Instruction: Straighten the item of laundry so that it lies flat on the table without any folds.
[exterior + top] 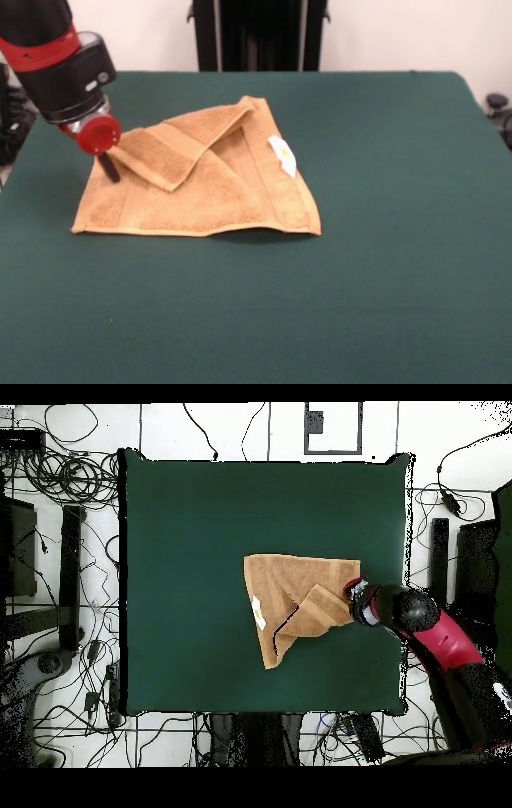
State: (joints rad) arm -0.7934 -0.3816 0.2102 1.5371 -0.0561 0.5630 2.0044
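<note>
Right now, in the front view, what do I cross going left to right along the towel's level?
Tool at the towel's left edge → folded-over flap → white care tag → bare green table.

The red and black arm [56, 56] enters from the upper left of the front view and slants down toward centre-left, ending in a red disc-shaped wrist piece. Below that disc the gripper [108, 166] shows as 1 dark finger; whether it is parted or closed is unclear. In the overhead view the arm reaches in from the lower right, gripper [352, 596] right of centre.
</note>
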